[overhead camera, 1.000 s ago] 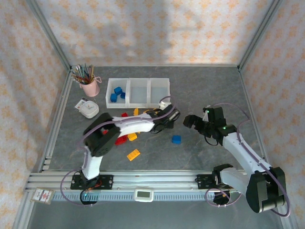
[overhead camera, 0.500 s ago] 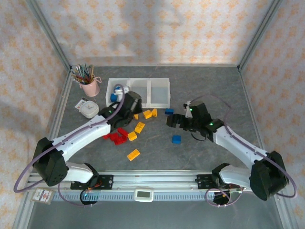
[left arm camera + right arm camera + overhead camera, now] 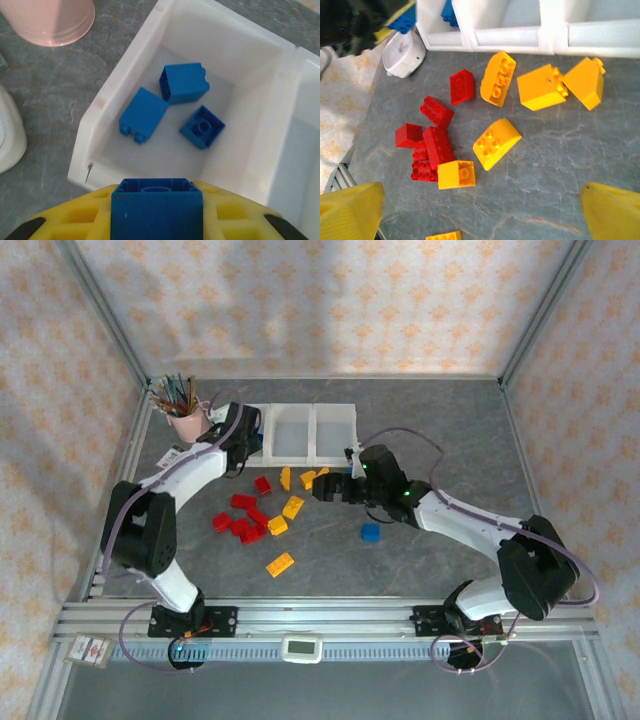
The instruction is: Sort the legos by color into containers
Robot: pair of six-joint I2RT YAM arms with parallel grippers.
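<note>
- Since the frame a second earlier, the left gripper has swung from the loose pile to the left end of the containers. The right gripper has advanced leftward toward the yellow bricks.
- Top view: red bricks lie clustered on the table in front of the row of bins. A lone blue brick sits apart to their right. A pink cup stands near the left end.
- Left wrist view: the jaws are clamped on a held blue brick, poised over the near wall of the left bin. Three blue bricks lie loose on that bin's floor.
- Right wrist view: the fingers stand wide apart with nothing between them. Yellow and red bricks lie below, just in front of the bins.
- Handling (judgement): the bricks are probably light, rigid and smooth-sided, so they are not fragile but may slip or skid. The best hold is across two flat opposite sides, avoiding studs and curved slopes. The tightly packed red bricks may need separating first.
</note>
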